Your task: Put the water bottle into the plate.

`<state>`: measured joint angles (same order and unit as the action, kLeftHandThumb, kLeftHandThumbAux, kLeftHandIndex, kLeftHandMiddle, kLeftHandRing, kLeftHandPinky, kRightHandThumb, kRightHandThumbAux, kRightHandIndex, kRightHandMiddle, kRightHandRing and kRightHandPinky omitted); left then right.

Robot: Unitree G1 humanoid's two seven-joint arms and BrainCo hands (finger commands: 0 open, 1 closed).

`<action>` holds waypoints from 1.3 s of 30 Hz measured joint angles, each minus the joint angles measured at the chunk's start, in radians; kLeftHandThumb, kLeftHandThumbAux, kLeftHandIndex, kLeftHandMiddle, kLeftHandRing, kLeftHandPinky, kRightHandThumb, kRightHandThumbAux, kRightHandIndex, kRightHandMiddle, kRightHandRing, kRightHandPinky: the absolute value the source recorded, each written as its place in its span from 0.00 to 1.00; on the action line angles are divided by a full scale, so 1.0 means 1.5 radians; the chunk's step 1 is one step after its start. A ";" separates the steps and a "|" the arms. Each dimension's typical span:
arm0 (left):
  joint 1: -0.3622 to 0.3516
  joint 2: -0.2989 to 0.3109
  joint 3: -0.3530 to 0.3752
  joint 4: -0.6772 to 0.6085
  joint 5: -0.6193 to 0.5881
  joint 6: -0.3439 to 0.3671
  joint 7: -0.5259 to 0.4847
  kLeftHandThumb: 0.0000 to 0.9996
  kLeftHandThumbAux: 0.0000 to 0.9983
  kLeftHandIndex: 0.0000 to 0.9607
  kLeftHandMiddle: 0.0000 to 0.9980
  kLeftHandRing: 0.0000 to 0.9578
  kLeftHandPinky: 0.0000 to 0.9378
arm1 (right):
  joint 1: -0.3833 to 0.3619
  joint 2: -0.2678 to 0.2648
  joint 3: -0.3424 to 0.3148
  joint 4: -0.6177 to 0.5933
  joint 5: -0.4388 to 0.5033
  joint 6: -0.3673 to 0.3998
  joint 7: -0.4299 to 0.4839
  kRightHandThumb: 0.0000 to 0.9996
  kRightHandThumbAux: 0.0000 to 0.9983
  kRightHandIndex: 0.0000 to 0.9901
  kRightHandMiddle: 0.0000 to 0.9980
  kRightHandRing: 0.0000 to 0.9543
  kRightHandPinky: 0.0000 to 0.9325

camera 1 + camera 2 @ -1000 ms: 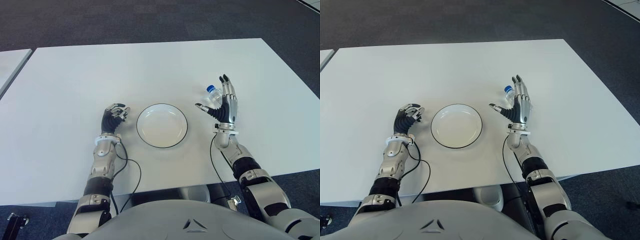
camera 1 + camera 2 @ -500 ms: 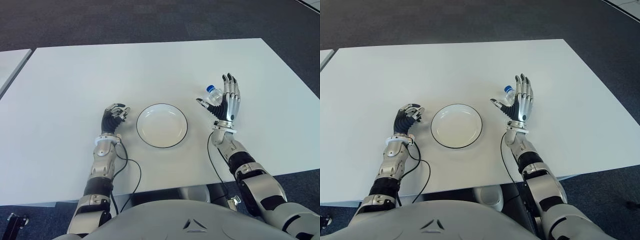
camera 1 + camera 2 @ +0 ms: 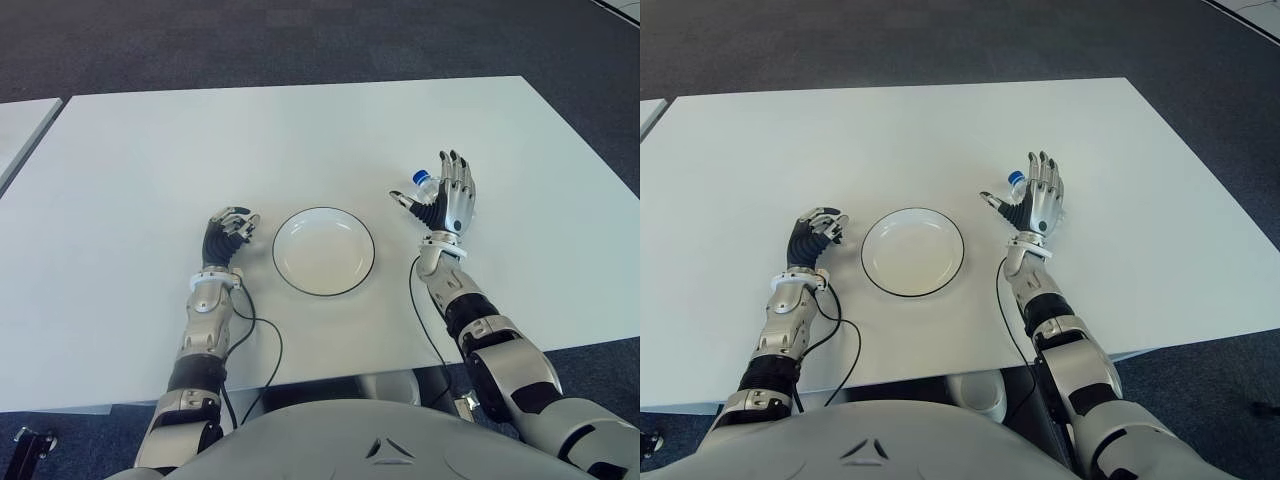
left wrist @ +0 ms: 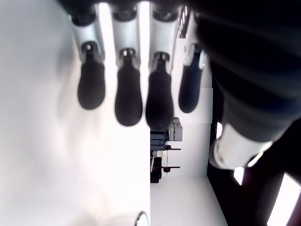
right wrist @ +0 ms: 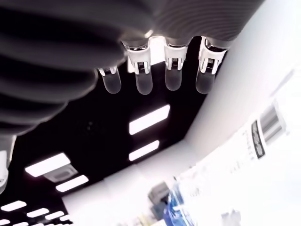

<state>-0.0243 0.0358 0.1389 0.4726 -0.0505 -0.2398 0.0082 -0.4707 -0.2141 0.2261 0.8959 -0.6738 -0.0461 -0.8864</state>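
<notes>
A clear water bottle point(image 3: 424, 183) with a blue cap lies on the white table point(image 3: 300, 130), right of the plate point(image 3: 324, 251). The plate is white and round with a dark rim, and nothing is in it. My right hand point(image 3: 441, 196) stands upright against the bottle and hides most of its body. The fingers are spread, and the thumb reaches past the cap. The right wrist view shows the labelled bottle point(image 5: 244, 155) just off the palm, with the fingers straight. My left hand point(image 3: 229, 229) shows just left of the plate, its fingers curled on nothing.
A second white table's corner point(image 3: 20, 125) shows at the far left. Dark carpet point(image 3: 300, 40) lies beyond the table's far edge. Black cables point(image 3: 262, 340) trail from both wrists across the near part of the table.
My right hand has shifted a little forward and leftward, closer around the bottle, fingers still spread. The left hand and the plate have not moved.
</notes>
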 measured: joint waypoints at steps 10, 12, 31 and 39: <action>0.002 -0.001 0.000 0.000 0.000 -0.004 0.000 0.71 0.71 0.45 0.69 0.70 0.69 | -0.073 -0.003 0.009 0.051 0.014 0.137 0.182 0.27 0.42 0.00 0.00 0.00 0.00; 0.002 -0.002 0.000 0.000 0.000 -0.003 0.000 0.71 0.71 0.45 0.69 0.70 0.69 | -0.096 -0.003 0.012 0.064 0.016 0.169 0.222 0.25 0.44 0.00 0.00 0.00 0.00; 0.011 -0.007 0.000 -0.018 -0.003 0.008 0.000 0.71 0.71 0.45 0.71 0.71 0.70 | -0.222 -0.001 0.016 0.194 0.056 0.285 0.384 0.11 0.51 0.00 0.00 0.00 0.00; 0.014 -0.007 0.000 -0.023 -0.003 0.012 0.000 0.71 0.71 0.45 0.71 0.71 0.70 | -0.238 -0.002 0.020 0.213 0.066 0.311 0.425 0.08 0.52 0.00 0.00 0.00 0.00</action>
<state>-0.0028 0.0258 0.1389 0.4377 -0.0551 -0.2221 0.0084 -0.8270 -0.2168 0.2560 1.2151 -0.5754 0.4197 -0.2482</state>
